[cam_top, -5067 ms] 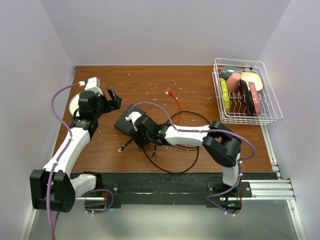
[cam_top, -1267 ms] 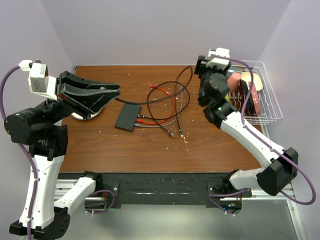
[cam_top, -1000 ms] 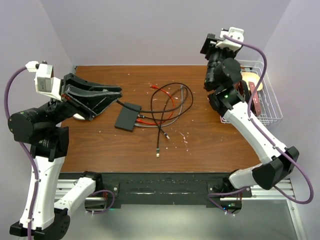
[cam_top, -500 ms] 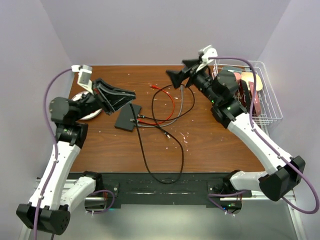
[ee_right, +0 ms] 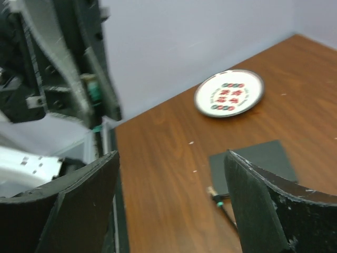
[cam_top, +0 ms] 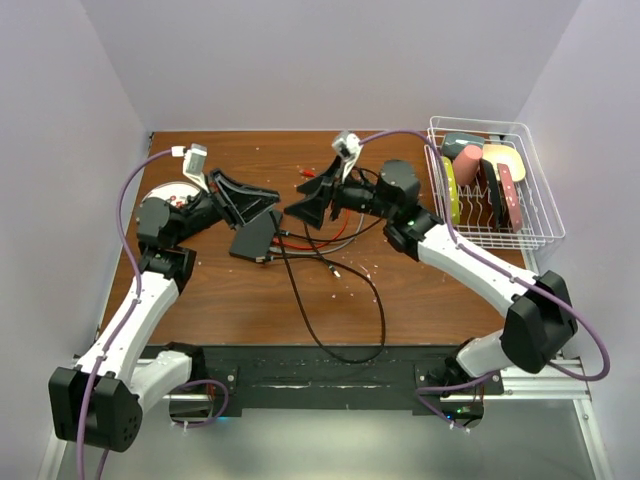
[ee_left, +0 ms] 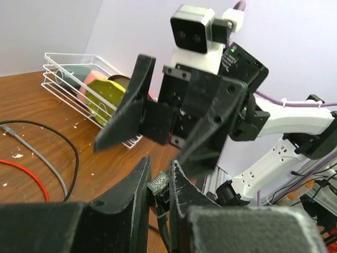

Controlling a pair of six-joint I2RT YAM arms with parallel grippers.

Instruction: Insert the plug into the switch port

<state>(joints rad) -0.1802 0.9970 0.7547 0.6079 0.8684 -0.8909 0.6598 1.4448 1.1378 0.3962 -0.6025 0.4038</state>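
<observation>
The plug (ee_left: 159, 184), a clear connector on a black cable (cam_top: 310, 320), is pinched between the fingers of my left gripper (ee_left: 159, 168), which is shut on it. In the top view the left gripper (cam_top: 270, 203) hovers just above the far end of the flat black switch box (cam_top: 252, 240). The box's ports lie along its right edge, where a red and a grey cable are plugged in. My right gripper (cam_top: 292, 200) faces the left one from the right, jaws wide open and empty. Through its jaws the right gripper (ee_right: 171, 155) sees the box (ee_right: 258, 161) below.
Red cable (cam_top: 345, 205), grey and black cables loop over the table to the right of the box. A patterned plate (ee_right: 229, 94) lies at the far left behind the left arm. A white wire rack (cam_top: 490, 190) with dishes stands at the far right.
Both arms have swung down from high poses toward the middle of the table. The left gripper still holds the plug, now by the box. The right gripper has come in opposite it, open.
</observation>
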